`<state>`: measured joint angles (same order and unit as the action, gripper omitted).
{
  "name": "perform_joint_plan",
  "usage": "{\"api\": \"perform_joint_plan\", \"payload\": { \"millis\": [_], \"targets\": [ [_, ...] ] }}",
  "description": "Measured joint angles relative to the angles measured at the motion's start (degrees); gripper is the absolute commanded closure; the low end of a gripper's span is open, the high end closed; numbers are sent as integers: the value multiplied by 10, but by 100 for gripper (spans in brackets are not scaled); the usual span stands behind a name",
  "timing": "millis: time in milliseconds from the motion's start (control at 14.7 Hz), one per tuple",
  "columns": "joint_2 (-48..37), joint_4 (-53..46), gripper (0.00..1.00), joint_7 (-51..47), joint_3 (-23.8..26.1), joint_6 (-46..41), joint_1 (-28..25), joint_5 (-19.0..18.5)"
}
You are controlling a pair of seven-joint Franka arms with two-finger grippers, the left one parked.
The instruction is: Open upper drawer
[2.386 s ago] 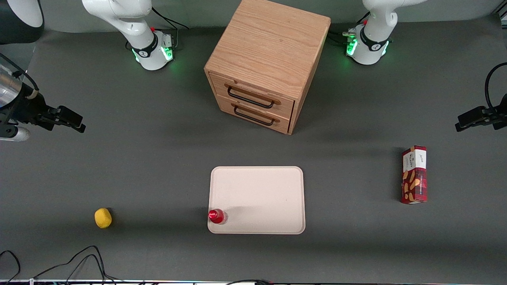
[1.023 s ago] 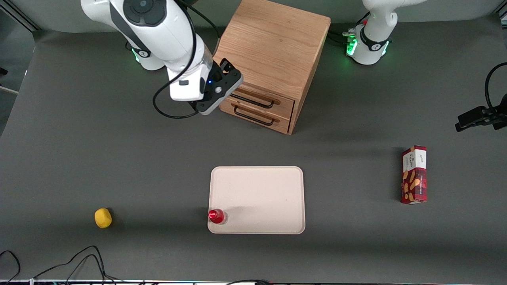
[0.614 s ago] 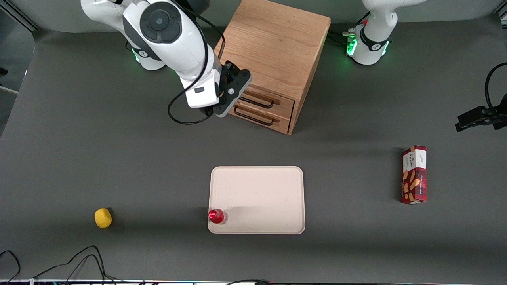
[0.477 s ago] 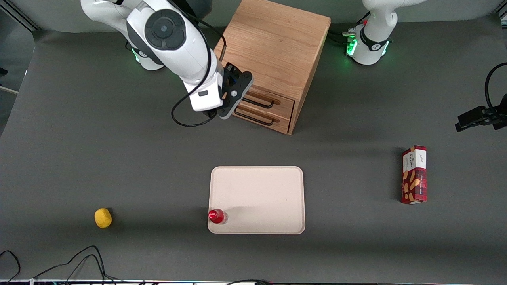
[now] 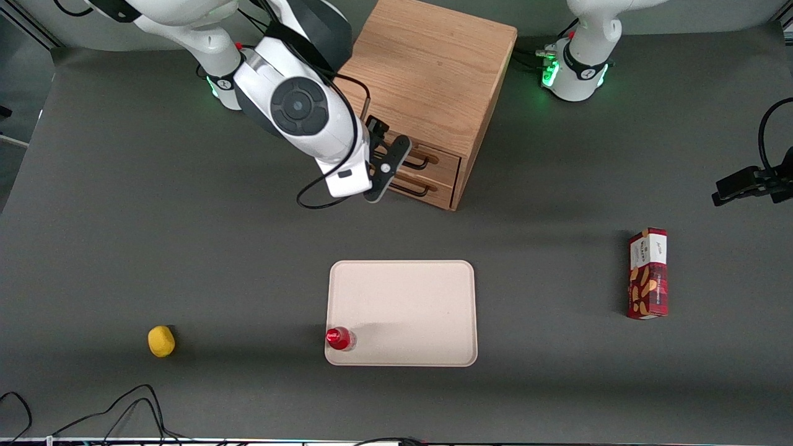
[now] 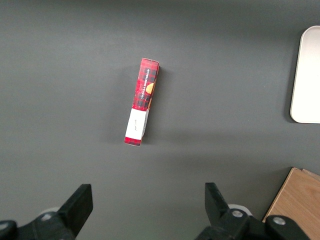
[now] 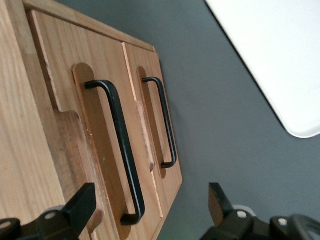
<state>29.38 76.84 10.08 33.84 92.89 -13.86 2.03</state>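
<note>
The oak cabinet [image 5: 427,68] stands at the back middle of the table. Its upper drawer [image 5: 445,162] is pushed in flush, and its thin black handle [image 5: 419,163] is partly covered by my arm. The bottom drawer [image 5: 433,193] sits under it, also flush. My gripper [image 5: 385,168] hangs open and empty just in front of the drawer fronts, at the working arm's end of the handles. In the right wrist view my gripper [image 7: 150,202] has its jaws wide apart, close to the upper drawer's handle [image 7: 122,150], gripping nothing. The bottom handle [image 7: 167,125] lies beside it.
A cream tray [image 5: 409,303] lies nearer the front camera than the cabinet, with a red-capped bottle [image 5: 339,338] at its corner. A yellow ball [image 5: 161,341] lies toward the working arm's end, a red snack box [image 5: 648,273] toward the parked arm's end.
My arm has swung in from the working arm's end to the drawer fronts, then slid along them toward the handles. The drawers have not moved.
</note>
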Motion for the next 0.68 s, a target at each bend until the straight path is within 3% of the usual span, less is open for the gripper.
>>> {"api": "perform_joint_plan", "payload": {
  "millis": [682],
  "targets": [
    [43, 7, 0, 0, 6, 7, -3, -6]
  ]
}}
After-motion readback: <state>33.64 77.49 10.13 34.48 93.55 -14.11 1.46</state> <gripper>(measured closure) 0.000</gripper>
